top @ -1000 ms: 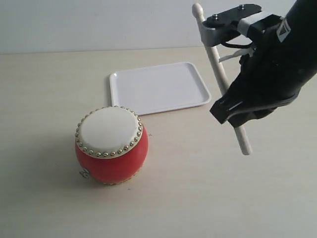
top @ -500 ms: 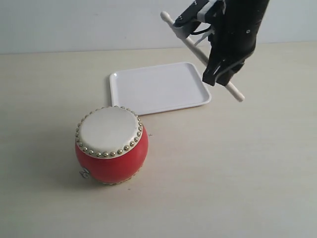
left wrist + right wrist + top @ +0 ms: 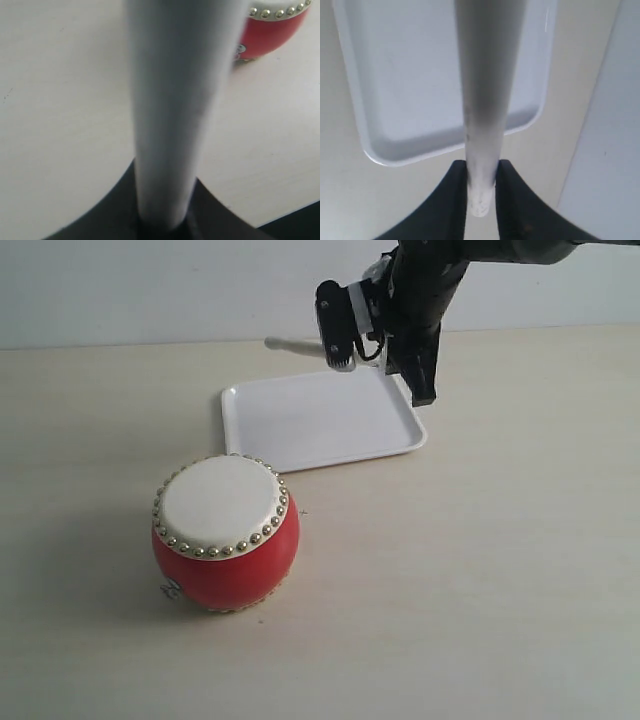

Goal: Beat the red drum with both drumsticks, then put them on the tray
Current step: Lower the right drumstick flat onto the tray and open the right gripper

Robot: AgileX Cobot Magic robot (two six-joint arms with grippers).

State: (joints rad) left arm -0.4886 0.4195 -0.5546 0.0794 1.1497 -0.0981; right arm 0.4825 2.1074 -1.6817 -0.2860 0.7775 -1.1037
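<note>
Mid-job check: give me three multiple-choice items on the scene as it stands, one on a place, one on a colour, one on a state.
1. Where does the drum stand?
A) on the table, outside the tray
B) inside the tray
C) on a shelf

2. What colour is the drum's body?
A) blue
B) green
C) red

3. What is the right end effector doing?
A) open, empty
B) shut on a drumstick
C) shut on a cup

Answers: A, its base rests on bare table; C, its glossy side is red; B, the stick sits clamped in it in the right wrist view.
</note>
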